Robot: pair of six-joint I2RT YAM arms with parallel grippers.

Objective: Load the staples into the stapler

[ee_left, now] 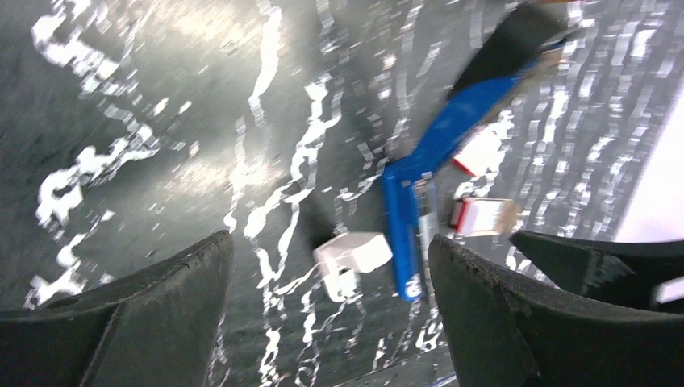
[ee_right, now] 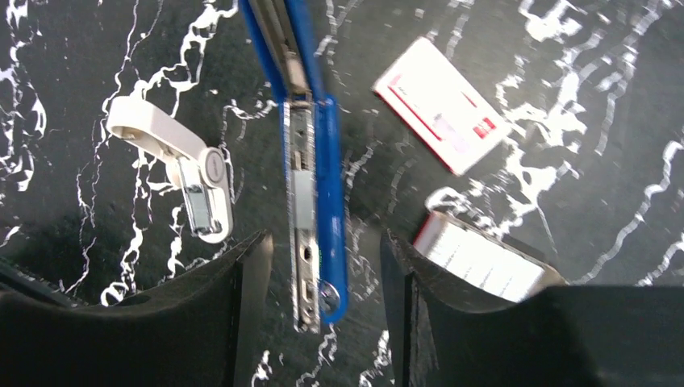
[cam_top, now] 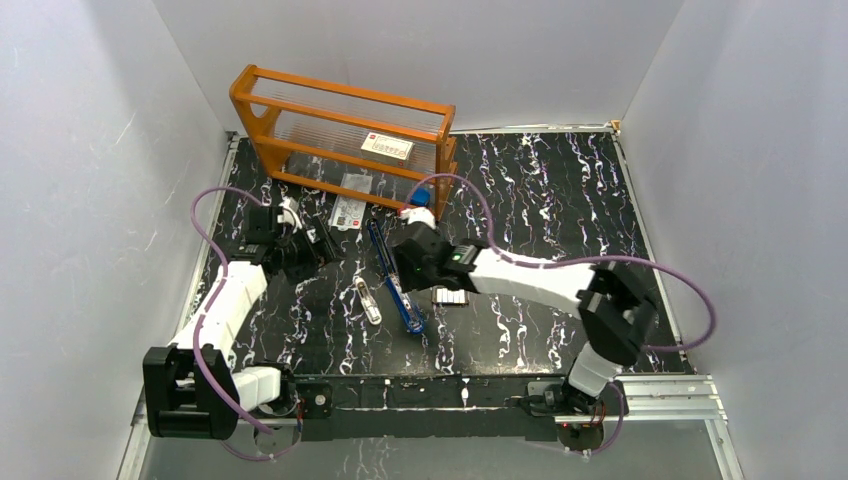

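Observation:
The blue stapler (cam_top: pixel 395 280) lies opened flat on the black marbled table, its metal channel (ee_right: pixel 300 201) facing up. My right gripper (ee_right: pixel 324 242) is open and straddles the stapler's (ee_right: pixel 327 185) near end, with a gap on both sides. The staples (ee_right: pixel 480 258) sit side by side in a small pale tray just right of it (cam_top: pixel 451 296). My left gripper (ee_left: pixel 329 242) is open and empty above the table at the left (cam_top: pixel 312 248). In its blurred view the stapler (ee_left: pixel 419 185) and the staples (ee_left: pixel 484 216) lie ahead.
A white plastic piece with a metal part (ee_right: pixel 181 161) lies left of the stapler. A small red-and-white box (ee_right: pixel 440 105) lies beyond the staples. An orange rack (cam_top: pixel 345 130) holding a label card (cam_top: pixel 386 147) stands at the back, with another card (cam_top: pixel 350 210) in front of it.

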